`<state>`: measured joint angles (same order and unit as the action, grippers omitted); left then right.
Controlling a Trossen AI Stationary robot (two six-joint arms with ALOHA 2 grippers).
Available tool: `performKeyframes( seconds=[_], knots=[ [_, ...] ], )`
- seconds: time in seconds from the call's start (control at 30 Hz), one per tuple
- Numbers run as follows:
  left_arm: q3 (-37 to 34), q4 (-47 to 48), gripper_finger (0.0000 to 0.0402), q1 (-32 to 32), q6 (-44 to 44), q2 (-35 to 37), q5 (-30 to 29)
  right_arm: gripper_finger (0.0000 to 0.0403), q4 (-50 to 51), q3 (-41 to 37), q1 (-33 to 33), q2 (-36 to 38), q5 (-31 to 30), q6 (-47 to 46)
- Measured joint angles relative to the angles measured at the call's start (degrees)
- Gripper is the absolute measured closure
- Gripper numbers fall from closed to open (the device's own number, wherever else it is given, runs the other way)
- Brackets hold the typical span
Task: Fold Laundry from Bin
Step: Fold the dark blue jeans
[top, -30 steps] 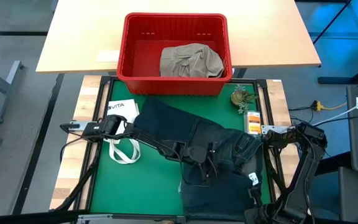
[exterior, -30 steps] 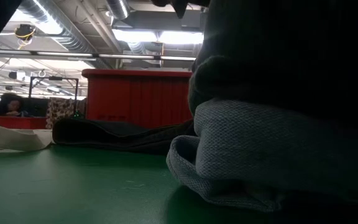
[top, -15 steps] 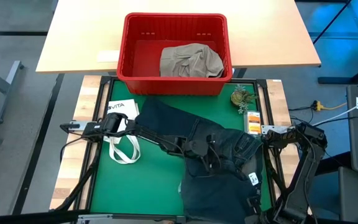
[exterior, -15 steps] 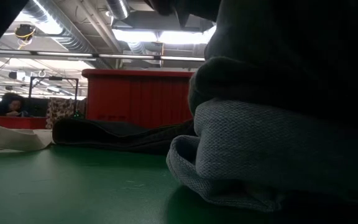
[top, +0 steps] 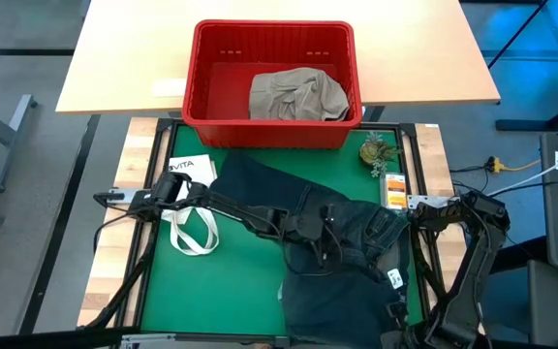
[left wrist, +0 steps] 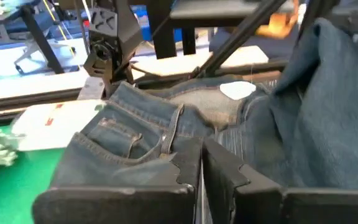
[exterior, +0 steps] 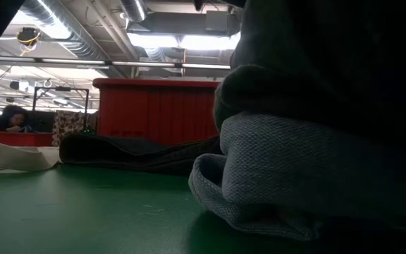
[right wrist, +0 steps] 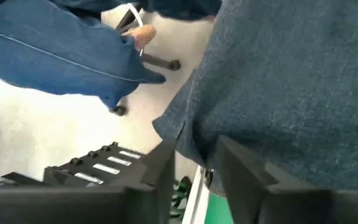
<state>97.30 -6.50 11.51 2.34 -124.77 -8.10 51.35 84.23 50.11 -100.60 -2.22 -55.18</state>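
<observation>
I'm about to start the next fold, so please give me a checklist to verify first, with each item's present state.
1. Blue denim jeans out of the red slotted plastic bin and on the green mat: ok.
2. Left hand shut, by the jeans' waistband: ok.
3. Left hand actually pinching denim: cannot tell.
4. Right hand free of cloth: not ok. It is open, with a denim edge between its fingers.
5. Crumpled khaki garment inside the bin, away from both arms: ok.
</observation>
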Motion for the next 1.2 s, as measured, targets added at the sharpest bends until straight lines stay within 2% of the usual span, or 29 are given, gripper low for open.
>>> performKeyframes(
  seconds=[0.13, 0.27, 0.37, 0.47, 0.63, 0.73, 0.8, 0.93, 1.07, 1.2],
  knots=[
    [-0.04, 4.72, 0.0372, 0.02, 1.75, 3.06, 0.09, 0.0242, 0.21, 0.02, -2.61, 0.0, 9.13, 0.4],
    [-0.04, 7.92, 0.0344, 0.02, 1.84, 5.76, 0.15, 0.0226, 0.59, 0.04, -5.2, 0.0, 18.54, 4.44],
    [-0.04, 10.54, 0.0318, 0.02, 2.53, 7.24, 0.51, 0.0224, 1.84, 0.04, -6.67, 0.08, 21.24, 7.49],
    [-0.04, 13.54, 0.0293, 0.02, 4.01, 9.04, 0.61, 0.0224, 4.16, 0.04, -7.16, 1.57, 20.94, 10.23],
    [-0.04, 19.43, 0.0272, -0.09, 4.45, 12.05, 0.12, 0.0223, 10.92, 1.18, -7.39, 7.59, 15.98, 11.68],
    [-0.04, 23.4, 0.0272, -0.26, 4.42, 13.92, 0.33, 0.0223, 15.34, 1.38, -7.37, 12.26, 8.87, 11.69],
    [-0.04, 26.48, 0.0275, -0.37, 4.42, 15.2, 0.37, 0.0223, 18.31, 1.4, -7.34, 15.12, 2.0, 11.68],
    [0.0, 31.65, 0.0284, -0.37, 4.4, 16.52, 1.84, 0.0223, 22.08, 1.42, -7.43, 18.15, -7.58, 11.61],
    [0.0, 36.12, 0.0293, -0.37, 4.22, 16.53, 5.98, 0.0223, 25.28, 1.31, -7.4, 18.28, -11.51, 11.87],
    [0.0, 40.5, 0.0297, -0.35, 4.16, 16.18, 9.84, 0.0223, 25.67, -1.57, -7.39, 18.03, -11.83, 12.05]
  ],
)
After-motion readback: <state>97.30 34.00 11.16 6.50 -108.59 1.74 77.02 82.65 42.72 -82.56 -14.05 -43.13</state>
